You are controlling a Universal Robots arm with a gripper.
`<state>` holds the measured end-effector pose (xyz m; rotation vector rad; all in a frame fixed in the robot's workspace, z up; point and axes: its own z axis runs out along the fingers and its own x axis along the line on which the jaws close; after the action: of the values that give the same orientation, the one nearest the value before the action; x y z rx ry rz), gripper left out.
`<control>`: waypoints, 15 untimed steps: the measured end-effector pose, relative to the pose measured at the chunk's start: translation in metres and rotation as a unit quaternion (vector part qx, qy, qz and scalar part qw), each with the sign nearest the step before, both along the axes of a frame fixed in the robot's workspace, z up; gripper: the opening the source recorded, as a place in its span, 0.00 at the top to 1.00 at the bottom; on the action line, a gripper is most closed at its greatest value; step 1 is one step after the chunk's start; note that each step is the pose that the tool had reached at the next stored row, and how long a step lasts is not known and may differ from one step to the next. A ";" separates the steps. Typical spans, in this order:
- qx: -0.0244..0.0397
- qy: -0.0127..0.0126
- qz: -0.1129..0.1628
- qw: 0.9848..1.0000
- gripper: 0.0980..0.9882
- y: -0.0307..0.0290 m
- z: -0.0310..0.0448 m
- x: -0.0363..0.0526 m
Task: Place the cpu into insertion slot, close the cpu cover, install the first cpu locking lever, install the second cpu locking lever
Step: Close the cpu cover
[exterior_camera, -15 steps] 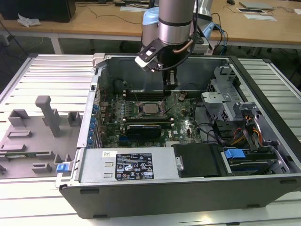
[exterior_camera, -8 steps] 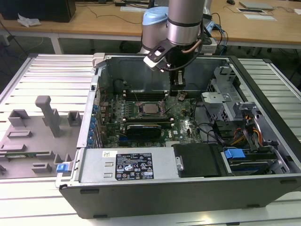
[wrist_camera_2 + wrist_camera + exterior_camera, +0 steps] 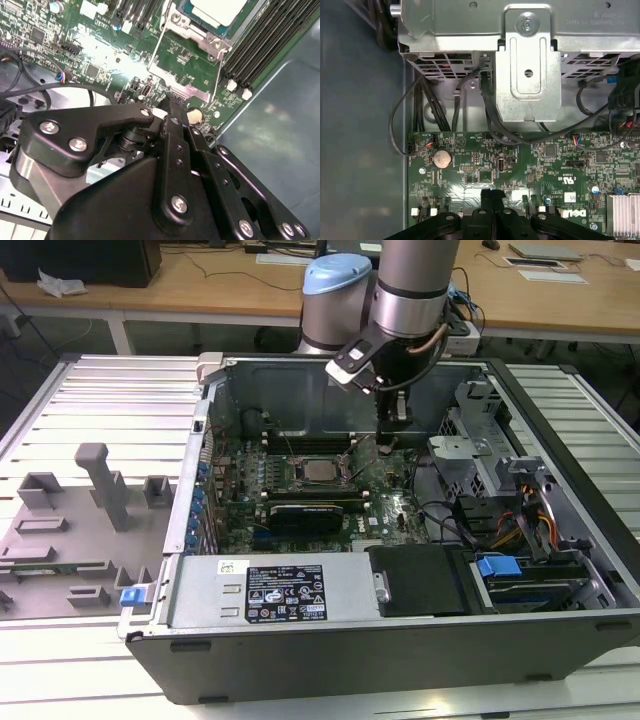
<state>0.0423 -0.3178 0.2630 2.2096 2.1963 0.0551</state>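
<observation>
The cpu (image 3: 319, 470) (image 3: 216, 9), a small square chip with a silvery top, lies in the insertion slot (image 3: 300, 462) on the green board inside the open computer case. The cpu cover (image 3: 186, 91), a thin silvery frame, looks swung open and stands tilted up off the board on the side toward my gripper. My gripper (image 3: 392, 435) (image 3: 170, 106) (image 3: 492, 194) is shut with nothing in it. It hangs low over the board to the exterior view's right of the slot. Its tips are right at the cover's free edge; I cannot tell whether they touch it.
A black graphics card (image 3: 305, 510) lies in front of the slot and long black memory slots (image 3: 265, 40) run beside it. A metal drive cage (image 3: 527, 65), black cables (image 3: 435, 105) and a coin battery (image 3: 442, 158) are close to the gripper. A grey fixture (image 3: 90, 510) stands outside the case.
</observation>
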 end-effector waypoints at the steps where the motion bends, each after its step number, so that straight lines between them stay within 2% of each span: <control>1: 0.000 0.000 0.000 1.000 0.99 0.0000 -0.0011 0.0007; 6: 0.000 0.002 0.000 1.000 0.99 0.0002 -0.0133 0.0022; 8: 0.000 0.002 0.000 1.000 0.99 0.0002 -0.0134 0.0023; 9: 0.000 0.010 0.000 1.000 0.99 0.0002 -0.0137 0.0026; 10: 0.000 0.030 0.000 1.000 0.99 0.0002 -0.0138 0.0031; 11: 0.000 0.041 0.000 0.999 0.99 0.0002 -0.0140 0.0034; 12: 0.000 0.050 0.000 0.999 0.99 0.0002 -0.0141 0.0037; 13: 0.000 0.058 0.000 0.998 0.99 0.0002 -0.0142 0.0038; 14: 0.000 0.061 0.000 0.998 0.99 0.0002 -0.0141 0.0038; 15: 0.000 0.061 0.000 0.998 0.99 0.0002 -0.0141 0.0038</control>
<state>0.0461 -0.3176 0.2489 2.2710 2.2564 -0.0831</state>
